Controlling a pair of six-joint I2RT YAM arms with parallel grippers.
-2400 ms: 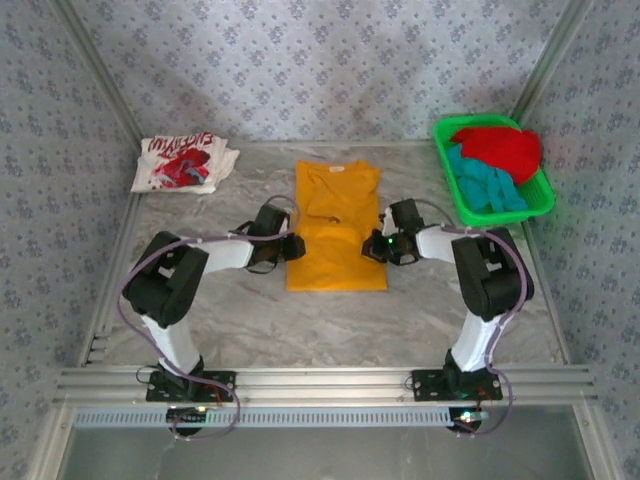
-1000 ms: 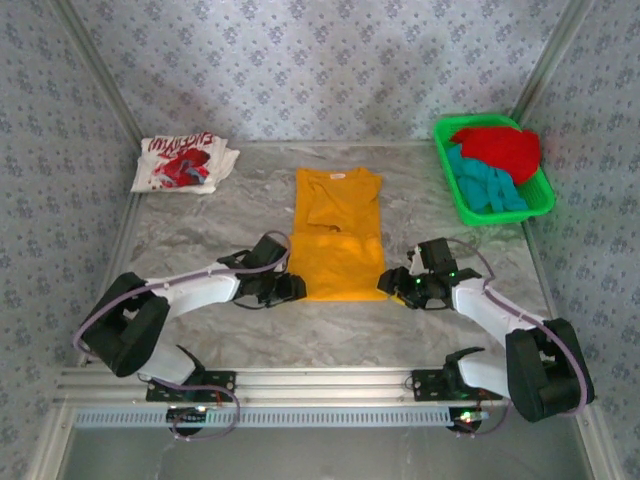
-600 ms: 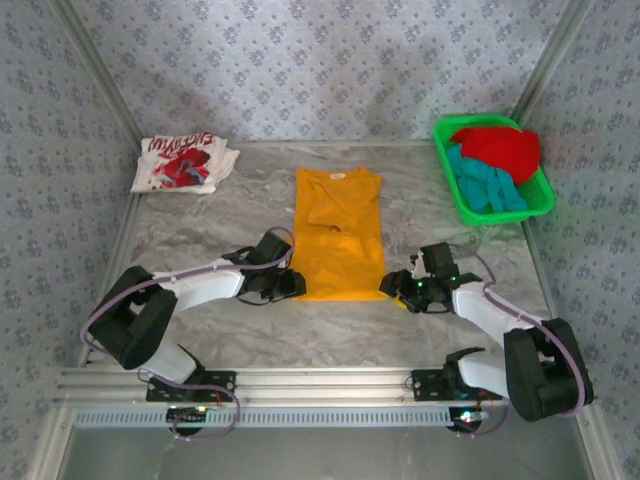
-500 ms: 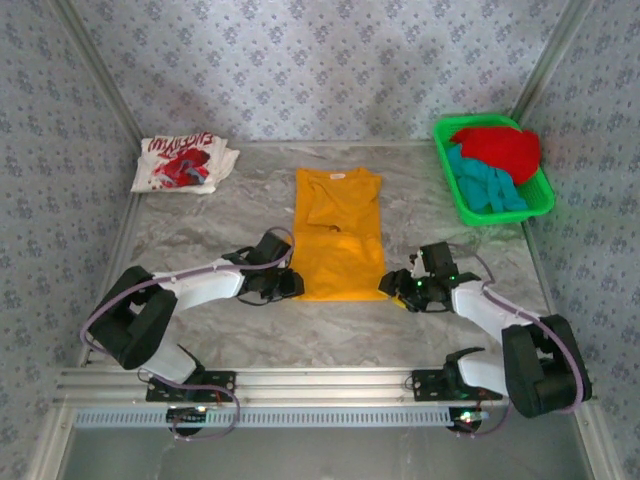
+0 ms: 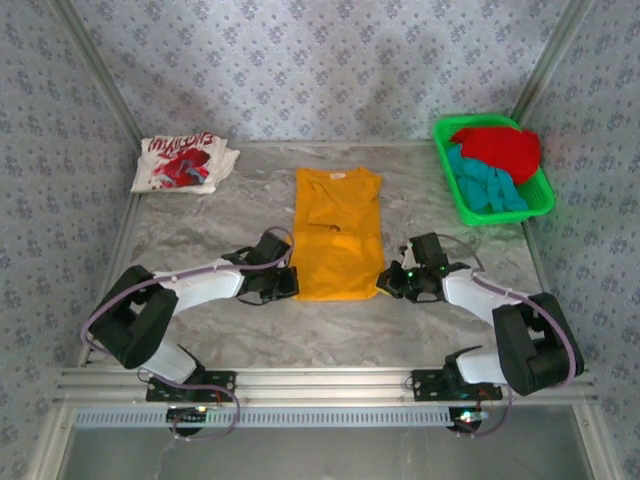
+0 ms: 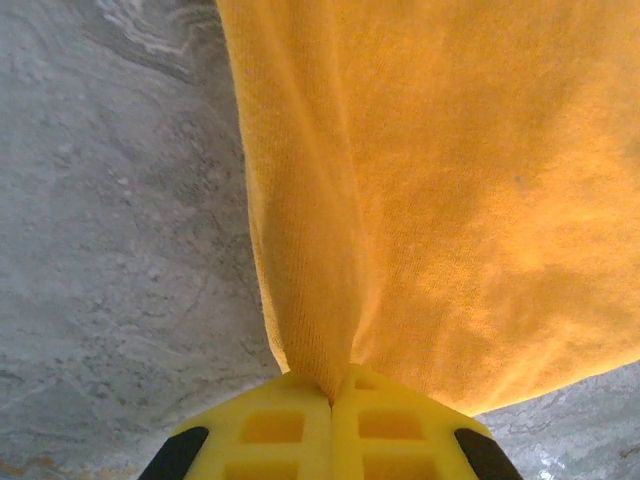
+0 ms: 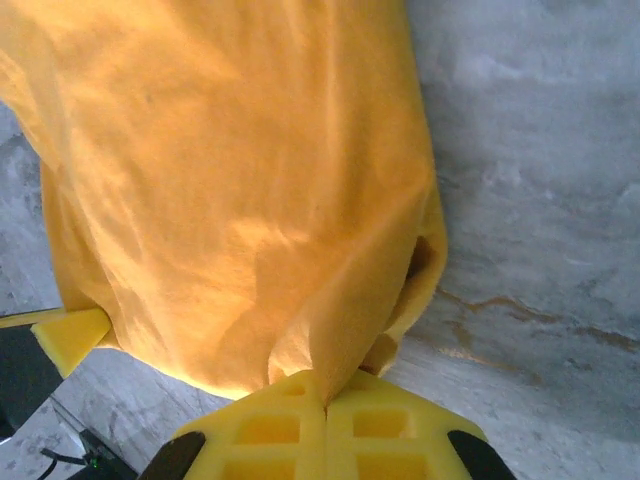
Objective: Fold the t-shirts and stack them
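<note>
Pinching left corner: left gripper [image 6: 331, 398] clamped on yellow-orange t-shirt [image 5: 338, 235] hem, cloth bunched at the jaw seam.
Shirt: flat between both jaws, collar ahead of them.
Right corner: right gripper [image 7: 325, 402] likewise nipping the hem.
Fold: lift both corners level, carry forward to collar, hem taut.

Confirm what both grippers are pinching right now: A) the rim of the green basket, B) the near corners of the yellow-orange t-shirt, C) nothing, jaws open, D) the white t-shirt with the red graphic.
B: each wrist view shows yellow-orange t-shirt cloth gathered between shut yellow fingers, the left gripper at its near left corner and the right gripper at its near right corner.
</note>
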